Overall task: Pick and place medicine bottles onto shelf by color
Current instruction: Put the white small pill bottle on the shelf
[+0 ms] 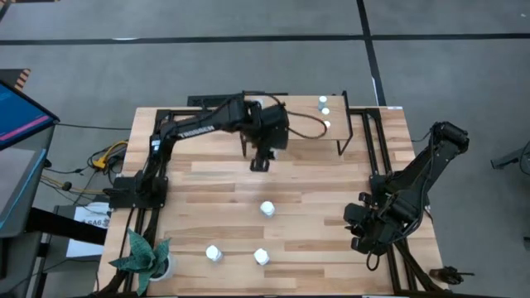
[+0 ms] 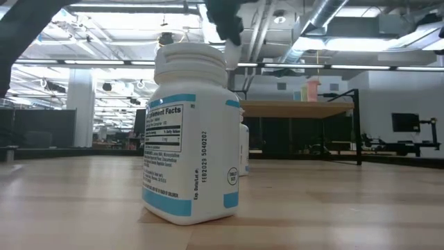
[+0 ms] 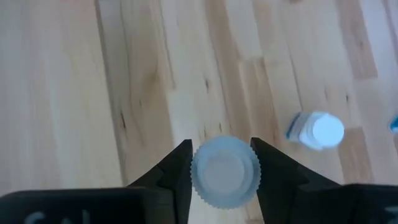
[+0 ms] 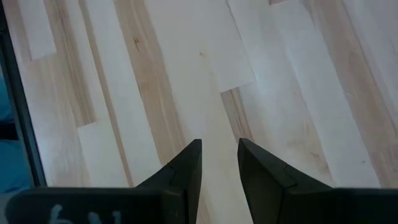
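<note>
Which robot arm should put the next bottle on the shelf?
The left. Its gripper already clamps a pale-capped bottle close to the shelf. The right gripper is empty, down at the table's near right corner.

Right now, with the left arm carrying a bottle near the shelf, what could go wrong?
1. The left end effector pinches only the ribbed cap of the pale-capped bottle, so the bottle may slip or swing.
2. Small bottles already crowd the shelf at one end; setting down beside them could knock one off.
3. Three white bottles stand on the table below, so a dropped bottle could topple them. The right end effector waits empty over bare wood at the table's right edge.
</note>
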Robot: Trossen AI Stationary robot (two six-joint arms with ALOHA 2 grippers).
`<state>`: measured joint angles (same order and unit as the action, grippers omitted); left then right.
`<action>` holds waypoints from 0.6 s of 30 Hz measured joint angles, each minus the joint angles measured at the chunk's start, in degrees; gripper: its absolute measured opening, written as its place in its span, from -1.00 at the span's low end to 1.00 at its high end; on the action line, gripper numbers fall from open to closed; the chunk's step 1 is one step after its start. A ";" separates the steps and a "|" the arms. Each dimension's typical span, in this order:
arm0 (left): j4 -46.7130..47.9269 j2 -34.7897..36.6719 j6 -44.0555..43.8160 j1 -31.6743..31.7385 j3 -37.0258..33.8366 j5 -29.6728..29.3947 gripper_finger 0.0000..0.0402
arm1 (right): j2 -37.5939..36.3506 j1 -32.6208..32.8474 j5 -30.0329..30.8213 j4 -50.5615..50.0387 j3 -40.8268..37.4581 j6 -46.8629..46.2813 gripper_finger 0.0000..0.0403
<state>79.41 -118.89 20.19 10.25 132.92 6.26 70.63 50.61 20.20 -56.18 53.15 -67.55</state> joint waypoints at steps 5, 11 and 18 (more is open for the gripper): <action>4.73 0.19 1.25 2.48 0.00 1.36 -0.44 | 0.02 0.00 1.24 -0.02 0.00 0.00 -0.37; 7.30 1.05 4.54 4.95 -0.02 1.48 -0.44 | 0.00 0.00 3.31 0.00 0.00 0.00 -0.37; 7.71 1.04 7.93 11.45 -0.02 8.24 -0.43 | 0.00 0.00 5.20 0.00 0.00 0.00 -0.37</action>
<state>87.12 -117.84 28.12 21.70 132.90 14.50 70.63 50.61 25.40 -56.18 53.15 -67.55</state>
